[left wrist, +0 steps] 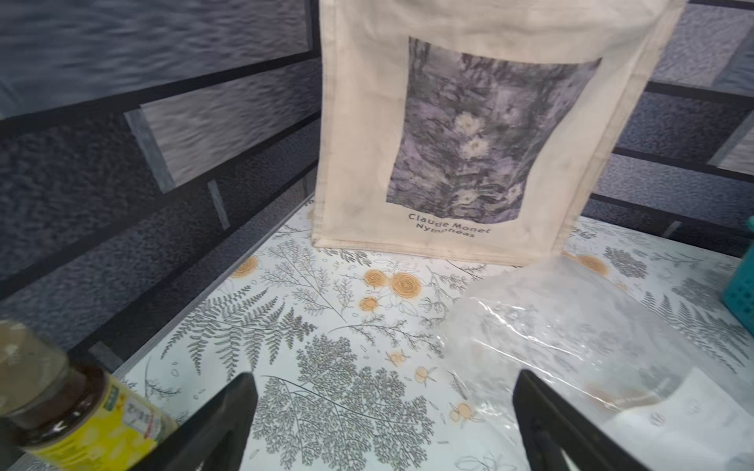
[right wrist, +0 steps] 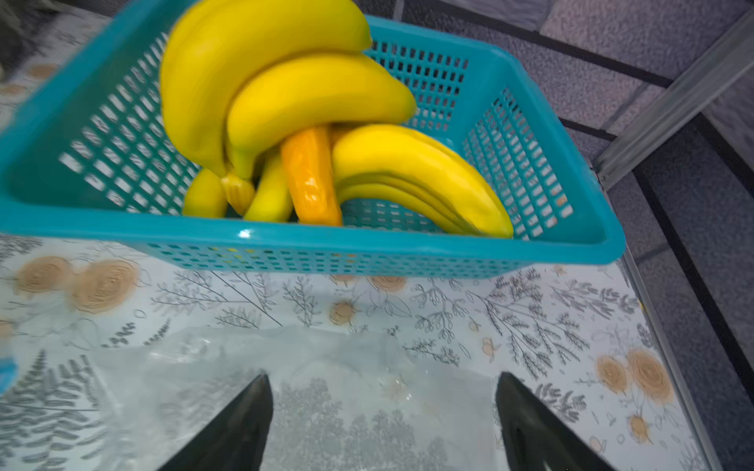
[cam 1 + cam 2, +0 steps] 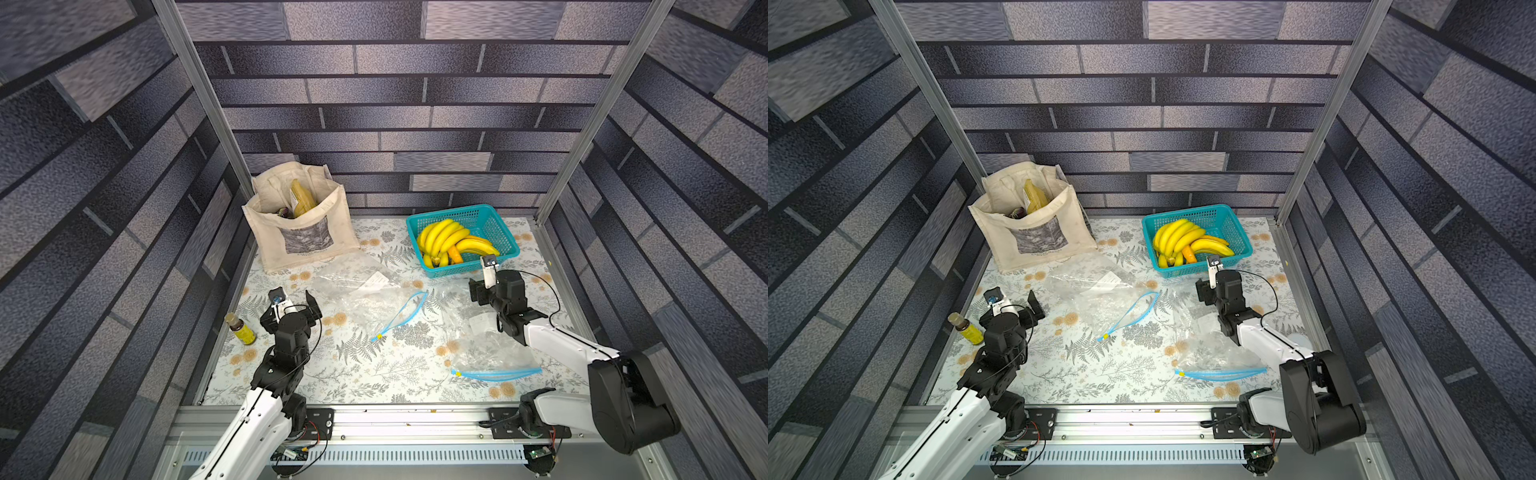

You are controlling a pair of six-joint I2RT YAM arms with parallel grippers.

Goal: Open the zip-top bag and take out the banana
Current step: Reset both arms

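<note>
A clear zip-top bag (image 3: 361, 291) lies crumpled mid-table, its blue zip (image 3: 401, 316) gaping open; the left wrist view shows it (image 1: 571, 326) too. Another clear zip-top bag (image 3: 486, 349) lies front right with its blue zip (image 3: 498, 374) toward the front edge. I see no banana in either bag. Yellow bananas (image 3: 446, 239) (image 2: 310, 93) are piled in the teal basket (image 3: 457, 212). My left gripper (image 3: 291, 311) (image 1: 383, 407) hangs open over bare tablecloth left of the middle bag. My right gripper (image 3: 478, 291) (image 2: 383, 407) is open above the right bag's far end (image 2: 326, 367), facing the basket (image 2: 367, 240).
A cream tote bag (image 3: 299, 224) (image 1: 469, 122) with groceries stands at the back left. A small yellow-labelled bottle (image 3: 241, 330) (image 1: 73, 412) stands just left of my left gripper. Walls and metal posts close in the table on three sides.
</note>
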